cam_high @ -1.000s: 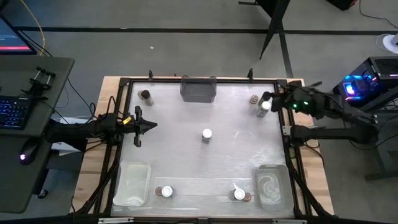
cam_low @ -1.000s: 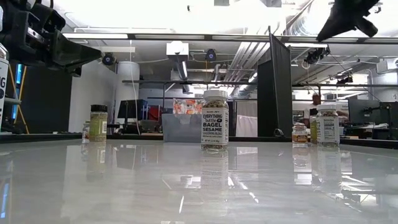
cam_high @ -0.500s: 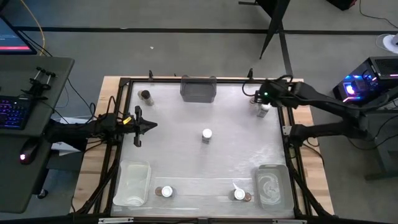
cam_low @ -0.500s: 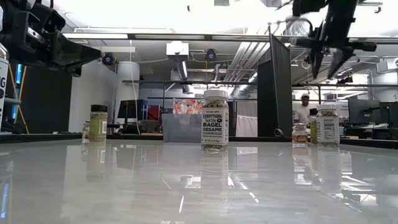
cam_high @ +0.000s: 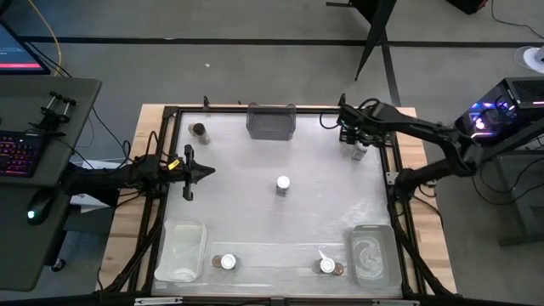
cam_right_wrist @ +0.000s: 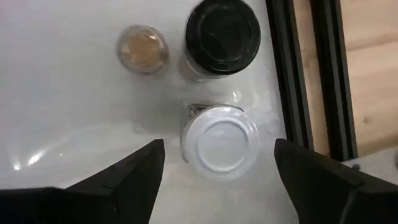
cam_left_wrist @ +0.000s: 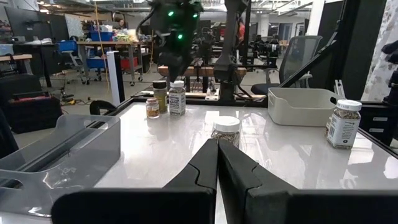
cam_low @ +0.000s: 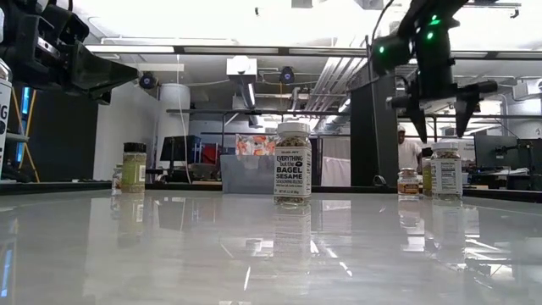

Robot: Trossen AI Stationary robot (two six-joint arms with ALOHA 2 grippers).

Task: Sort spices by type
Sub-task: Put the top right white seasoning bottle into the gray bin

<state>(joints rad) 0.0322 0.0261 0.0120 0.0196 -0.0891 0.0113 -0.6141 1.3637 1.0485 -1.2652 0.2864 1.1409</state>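
From above I see my right gripper (cam_high: 355, 136) over the far right corner jars, my left gripper (cam_high: 201, 172) waiting at the left edge, pinched together; seen from low down, the right one's fingers (cam_low: 421, 114) hang spread above the white-lidded jar (cam_low: 445, 169); its wrist camera shows that jar (cam_right_wrist: 221, 140) between open jaws, untouched.

We note a glossy white table (cam_high: 255, 170) on bare wood (cam_high: 425, 246), black metal frame (cam_high: 397, 217), clear plastic bins (cam_high: 181, 248), and a jar (cam_right_wrist: 222, 142) with smooth white lid
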